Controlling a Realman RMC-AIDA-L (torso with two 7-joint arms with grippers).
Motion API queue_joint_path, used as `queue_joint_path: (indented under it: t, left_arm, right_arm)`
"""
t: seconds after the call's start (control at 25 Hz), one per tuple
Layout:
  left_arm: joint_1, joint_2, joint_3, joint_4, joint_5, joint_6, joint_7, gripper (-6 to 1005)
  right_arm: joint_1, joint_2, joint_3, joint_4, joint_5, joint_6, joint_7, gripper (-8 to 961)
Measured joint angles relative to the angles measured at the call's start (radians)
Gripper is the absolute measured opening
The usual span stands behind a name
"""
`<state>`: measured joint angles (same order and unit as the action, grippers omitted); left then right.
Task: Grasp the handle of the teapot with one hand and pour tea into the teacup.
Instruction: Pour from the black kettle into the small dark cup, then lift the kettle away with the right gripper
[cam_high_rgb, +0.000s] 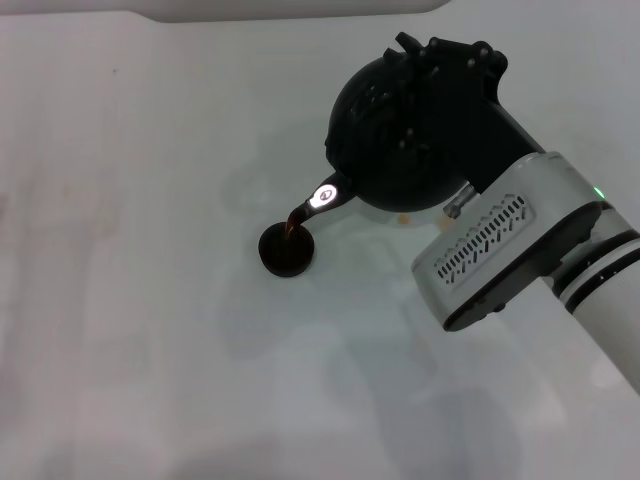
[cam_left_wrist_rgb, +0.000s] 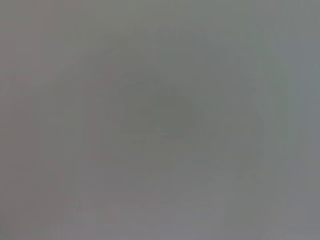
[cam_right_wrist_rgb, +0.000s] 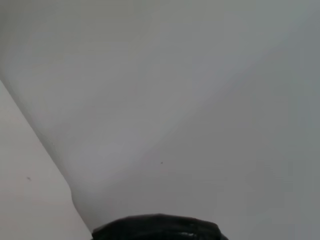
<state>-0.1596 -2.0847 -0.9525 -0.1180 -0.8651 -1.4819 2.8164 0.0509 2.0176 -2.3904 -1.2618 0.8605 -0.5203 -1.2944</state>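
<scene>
In the head view the round matte-black teapot (cam_high_rgb: 385, 135) hangs tilted above the white table (cam_high_rgb: 140, 250), its short spout (cam_high_rgb: 328, 194) pointing down and to the left. A thin brown stream of tea (cam_high_rgb: 295, 218) runs from the spout into the small dark teacup (cam_high_rgb: 287, 251) standing on the table. My right gripper (cam_high_rgb: 450, 85) sits over the pot's top, shut on the handle, which its black body hides. A black curved part of the teapot (cam_right_wrist_rgb: 157, 227) shows at the edge of the right wrist view. The left gripper is out of view.
My right arm's white forearm (cam_high_rgb: 520, 245) reaches in from the lower right, over the table beside the pot. A pale raised edge (cam_high_rgb: 290, 8) runs along the table's far side. The left wrist view shows only a plain grey surface.
</scene>
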Motion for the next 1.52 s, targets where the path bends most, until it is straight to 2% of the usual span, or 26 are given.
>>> queue_joint_path:
  t: [0.96,1.52]
  left_arm:
    - [-0.002,0.002,0.000,0.000,0.000,0.000,0.001,888]
    - [-0.008,0.002,0.002,0.000,0.000,-0.001,0.002,888]
  right_arm:
    - [-0.007,0.002,0.001,0.003,0.013,0.004,0.006,102]
    - [-0.012,-0.003,-0.003,-0.014,0.149,0.017,0.010,101]
